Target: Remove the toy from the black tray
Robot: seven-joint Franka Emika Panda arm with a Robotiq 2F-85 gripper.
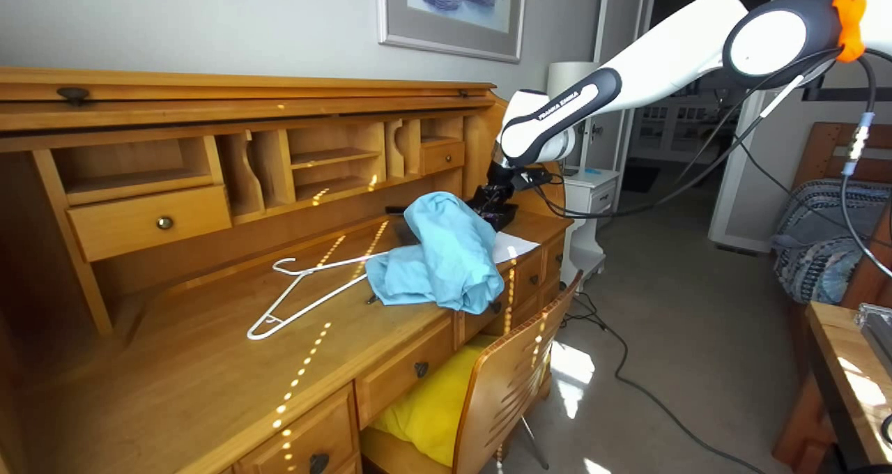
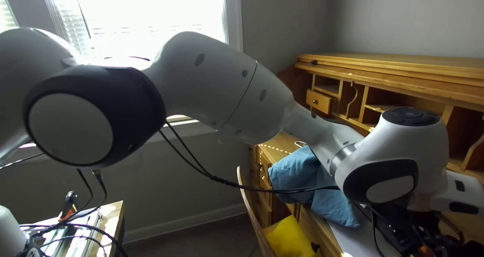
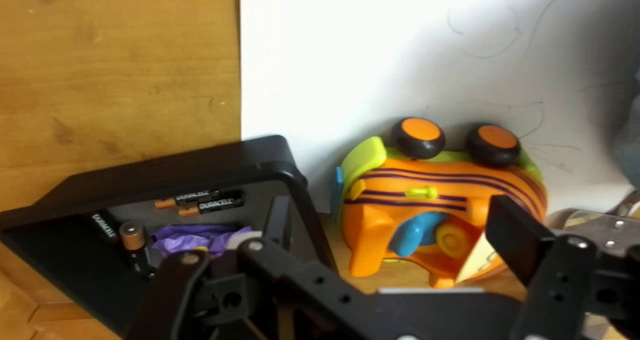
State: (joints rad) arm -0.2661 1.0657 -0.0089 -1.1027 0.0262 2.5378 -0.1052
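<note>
Desktop (image 3: 120, 80): black tray (image 3: 175, 169) with batteries (image 3: 217, 205)

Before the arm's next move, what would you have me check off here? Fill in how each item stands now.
1. Toy car outside the black tray: ok. It lies beside the tray, overlapping the white paper.
2. Gripper open: ok. Its jaws stand apart and nothing is held.
3. Fingers free of the toy car: cannot tell. One overlaps it in the wrist view, but contact is unclear.
4. Batteries and purple wrapper inside the tray: ok.
5. Toy car in plain sight from outside: not ok. Neither exterior view shows it clearly; in an exterior view the blue cloth hides part of the work area.
</note>
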